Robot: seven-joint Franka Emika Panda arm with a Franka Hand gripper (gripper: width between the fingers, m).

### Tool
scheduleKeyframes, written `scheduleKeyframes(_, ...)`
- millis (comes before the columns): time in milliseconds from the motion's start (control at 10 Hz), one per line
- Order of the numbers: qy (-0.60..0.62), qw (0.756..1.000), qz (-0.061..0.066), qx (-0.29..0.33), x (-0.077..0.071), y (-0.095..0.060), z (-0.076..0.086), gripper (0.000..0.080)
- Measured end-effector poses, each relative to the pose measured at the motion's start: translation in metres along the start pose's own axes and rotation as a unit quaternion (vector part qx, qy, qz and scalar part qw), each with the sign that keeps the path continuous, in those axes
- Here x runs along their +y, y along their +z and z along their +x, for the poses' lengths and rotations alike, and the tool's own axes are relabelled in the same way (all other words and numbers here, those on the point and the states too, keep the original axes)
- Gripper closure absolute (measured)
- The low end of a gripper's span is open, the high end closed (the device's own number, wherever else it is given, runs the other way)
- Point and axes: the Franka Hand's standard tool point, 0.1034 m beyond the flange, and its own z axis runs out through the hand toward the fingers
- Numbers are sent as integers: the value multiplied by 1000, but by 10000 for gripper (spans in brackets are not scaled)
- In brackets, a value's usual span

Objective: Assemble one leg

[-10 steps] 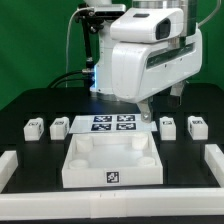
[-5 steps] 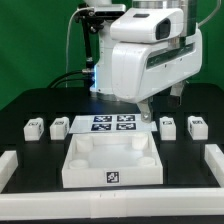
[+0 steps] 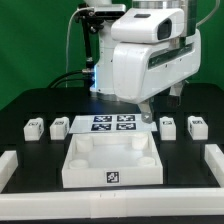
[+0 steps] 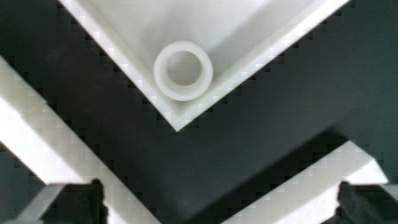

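Four small white legs stand on the black table: two at the exterior view's left (image 3: 34, 127) (image 3: 59, 126) and two at its right (image 3: 168, 126) (image 3: 196, 126). The white tray-like tabletop (image 3: 75, 170) lies front centre. My gripper (image 3: 146, 112) hangs beyond the tabletop's near right corner, apart from every leg. In the wrist view the gripper (image 4: 214, 205) is open and empty; its dark fingertips (image 4: 63, 205) show wide apart. That view looks down on a tabletop corner with its round hole (image 4: 183, 70). No leg shows in the wrist view.
The marker board (image 3: 112, 124) lies flat behind the tabletop, between the leg pairs. White rails stand at the table's front left (image 3: 10, 165) and front right (image 3: 214, 158). The bulky white hand hangs over the front right of the table.
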Motion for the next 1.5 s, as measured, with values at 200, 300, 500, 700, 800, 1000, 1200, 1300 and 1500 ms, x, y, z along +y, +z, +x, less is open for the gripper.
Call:
scheduleKeyframes(200, -94, 996, 4, -5, -20, 7, -22, 150)
scheduleKeyframes(300, -165, 986, 3, -4, -31, 12, -39, 150)
scheduleKeyframes(500, -278, 960, 13, -6, -50, 33, -79, 150)
scheduleKeyframes(700, -361, 932, 16, 1, -56, 55, -107, 150)
scheduleKeyframes(800, -354, 935, 21, 3, -58, 69, -117, 150)
scheduleKeyframes(1000, -342, 939, 33, 5, -58, 91, -127, 150)
scheduleKeyframes(1200, -337, 941, 40, 5, -60, 100, -131, 150)
scheduleKeyframes(1300, -337, 941, 40, 5, -60, 100, -131, 237)
scheduleKeyframes(1500, -337, 941, 40, 5, -60, 100, -131, 372)
